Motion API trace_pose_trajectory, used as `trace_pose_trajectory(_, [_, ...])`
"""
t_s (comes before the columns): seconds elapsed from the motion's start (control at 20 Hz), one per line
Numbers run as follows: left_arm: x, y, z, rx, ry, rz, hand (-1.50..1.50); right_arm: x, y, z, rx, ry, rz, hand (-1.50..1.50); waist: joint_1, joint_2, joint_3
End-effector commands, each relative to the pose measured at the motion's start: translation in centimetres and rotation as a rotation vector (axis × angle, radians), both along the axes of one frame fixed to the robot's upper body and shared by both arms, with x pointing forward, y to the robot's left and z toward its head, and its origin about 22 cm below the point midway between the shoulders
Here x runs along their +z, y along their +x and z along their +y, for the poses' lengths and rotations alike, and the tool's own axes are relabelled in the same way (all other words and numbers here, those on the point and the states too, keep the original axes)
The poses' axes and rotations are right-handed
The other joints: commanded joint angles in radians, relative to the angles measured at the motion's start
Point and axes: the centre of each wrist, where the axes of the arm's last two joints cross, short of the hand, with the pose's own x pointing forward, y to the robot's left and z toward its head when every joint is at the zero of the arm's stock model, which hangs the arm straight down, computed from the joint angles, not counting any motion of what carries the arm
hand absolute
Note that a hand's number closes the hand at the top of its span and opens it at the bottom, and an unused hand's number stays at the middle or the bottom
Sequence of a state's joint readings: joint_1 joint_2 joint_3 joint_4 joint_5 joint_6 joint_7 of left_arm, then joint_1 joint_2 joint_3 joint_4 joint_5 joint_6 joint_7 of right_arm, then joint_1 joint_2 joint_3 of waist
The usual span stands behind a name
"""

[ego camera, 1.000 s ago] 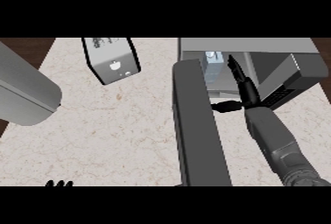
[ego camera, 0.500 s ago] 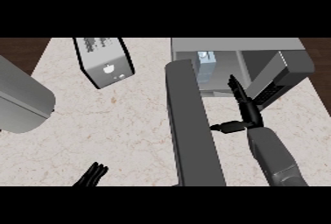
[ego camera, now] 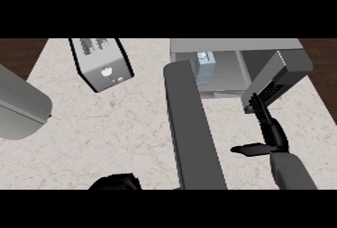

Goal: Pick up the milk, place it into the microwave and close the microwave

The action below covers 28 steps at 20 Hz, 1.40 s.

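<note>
Boxy milk (ego camera: 205, 67) stands inside grey microwave (ego camera: 230, 46).

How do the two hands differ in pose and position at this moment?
The right hand is fully in view beside the open microwave, fingers straight, pointing toward its control panel; the left hand shows only partly at the lower edge, its fingers unclear. The right sits right of the microwave door, the left to its left. Both are black and hold nothing visible.

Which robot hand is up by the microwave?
The right hand, at the view's right. Its straight fingers point up beside the open microwave, near the control panel. The left hand stays low at the bottom edge.
</note>
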<state>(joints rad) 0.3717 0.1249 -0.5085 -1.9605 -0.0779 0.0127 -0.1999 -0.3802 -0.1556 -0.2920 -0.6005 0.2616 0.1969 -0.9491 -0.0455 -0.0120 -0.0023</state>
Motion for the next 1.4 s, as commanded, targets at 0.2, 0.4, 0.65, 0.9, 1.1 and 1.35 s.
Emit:
trace_pose_trajectory(0.2, [-1.5,5.9,-2.9,-0.084,0.147,0.009,1.50,0.5,-7.1,-4.5,-0.059,-0.009,-0.029,-1.50,0.012,0.008,0.001])
trace_pose_trajectory(0.4, [-2.8,6.7,-6.1,-0.277,0.225,0.092,1.50,3.8,-7.3,-8.0,-0.069,-0.068,-0.050,-1.50,-0.005,0.010,0.000])
trace_pose_trajectory(0.65, [-6.1,10.3,-7.7,-0.330,0.364,0.111,1.50,4.4,-10.4,-7.5,-0.085,-0.041,-0.063,-1.50,-0.004,0.014,0.000])
trace_pose_trajectory(0.9, [-8.2,10.9,-10.3,-0.428,0.330,0.102,1.50,6.3,-11.3,-9.3,-0.057,0.016,-0.123,-1.50,-0.005,0.017,0.000])
trace_pose_trajectory(1.1, [-7.6,11.6,-12.6,-0.471,0.329,0.140,1.50,8.5,-10.1,-9.5,-0.006,0.014,-0.153,-1.50,-0.043,0.024,-0.001])
trace_pose_trajectory(1.35, [-9.9,9.6,-13.0,-0.350,0.382,0.122,1.50,10.3,-9.1,-9.2,0.056,0.053,-0.201,-1.50,-0.072,0.028,-0.002])
